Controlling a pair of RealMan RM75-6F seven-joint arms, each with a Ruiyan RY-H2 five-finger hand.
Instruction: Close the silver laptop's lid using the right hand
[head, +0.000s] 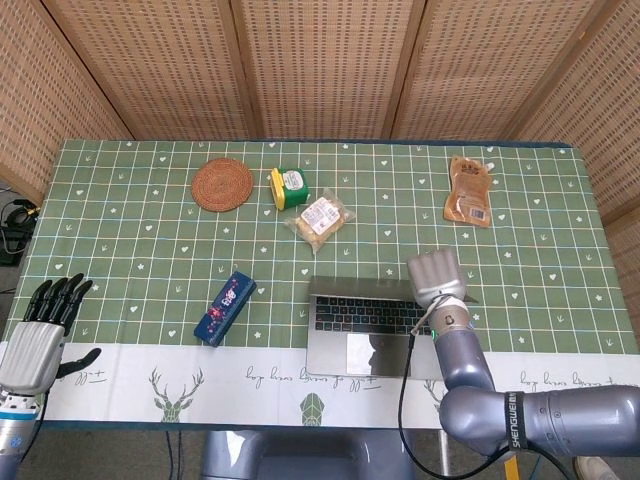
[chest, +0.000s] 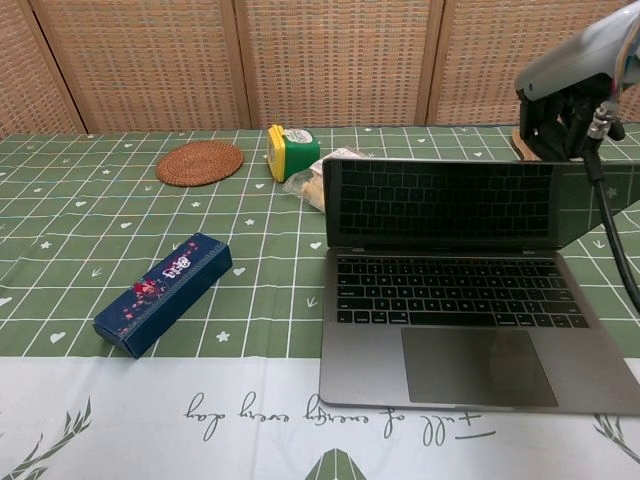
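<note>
The silver laptop (head: 360, 335) (chest: 450, 340) sits near the table's front edge, its lid tilted partway down over the keyboard. My right hand (head: 435, 275) (chest: 565, 105) presses on the lid's top right edge from behind, fingers curled over the rim. The dark screen (chest: 445, 205) mirrors the keys. Off the table's front left corner, my left hand (head: 40, 325) hangs with its fingers straight and apart, holding nothing; the chest view does not show it.
A blue box (head: 225, 307) (chest: 165, 292) lies left of the laptop. Behind it are a wrapped snack (head: 320, 218), a yellow-green container (head: 289, 187) (chest: 292, 152) and a woven coaster (head: 222, 184) (chest: 200, 162). A brown pouch (head: 469, 191) lies at the back right.
</note>
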